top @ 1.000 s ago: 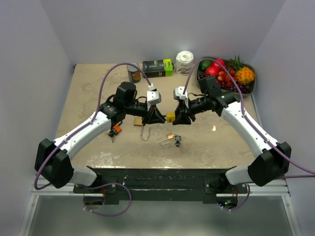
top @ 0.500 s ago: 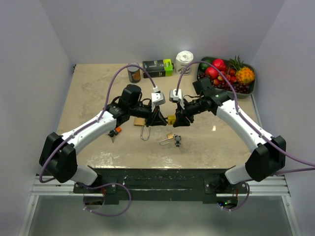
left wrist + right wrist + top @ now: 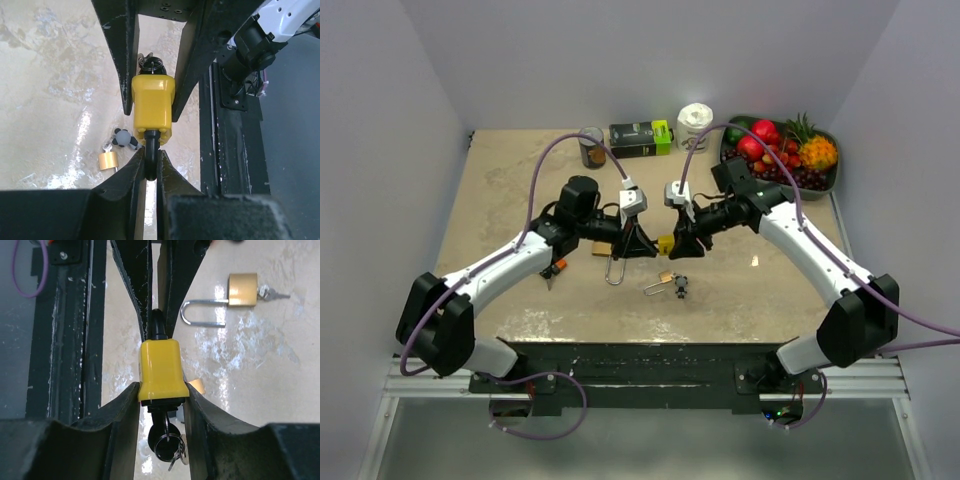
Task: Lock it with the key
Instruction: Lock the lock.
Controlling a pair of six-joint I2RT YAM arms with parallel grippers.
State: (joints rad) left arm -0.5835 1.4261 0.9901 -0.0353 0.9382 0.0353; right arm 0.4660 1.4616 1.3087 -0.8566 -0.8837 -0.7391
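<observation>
So where this is at: the yellow padlock (image 3: pixel 162 369) is off the counter (image 3: pixel 500 190), held in the air between the two arms, about mid-counter in the top view. The left claw (image 3: pixel 151 161) is closed right down on the black shackle (image 3: pixel 157 326), pinching it between its tips. The right claw (image 3: pixel 162 388) is partly closed around the yellow body, one finger on each side, so it's gripping the lock itself, not the key

Done so far, as far as I can see: the key (image 3: pixel 165 438) is already sitting in the keyhole at the bottom end of the body, black head sticking out, with a key ring (image 3: pixel 151 63) hanging off it. So pick-up and key-in look sorted

What's left, my guess: the actual locking. Only one bit of the shackle shows from either wrist cam, so I can't tell if it's pushed home or not. And nothing is on the key, since both claws are busy holding. I'd guess the shackle gets pressed into the body, then one claw has to let go and turn the key

Orientation: the long axis lies roughly level, running left-right across the top view along the line between the two claws. The shackle end points at the left arm, and the key end points back toward the right wrist

Also on the counter below: a brass padlock (image 3: pixel 242 288) with a long shackle, plus a small brass padlock (image 3: pixel 665 276) nearer the front, neither one touched
</observation>
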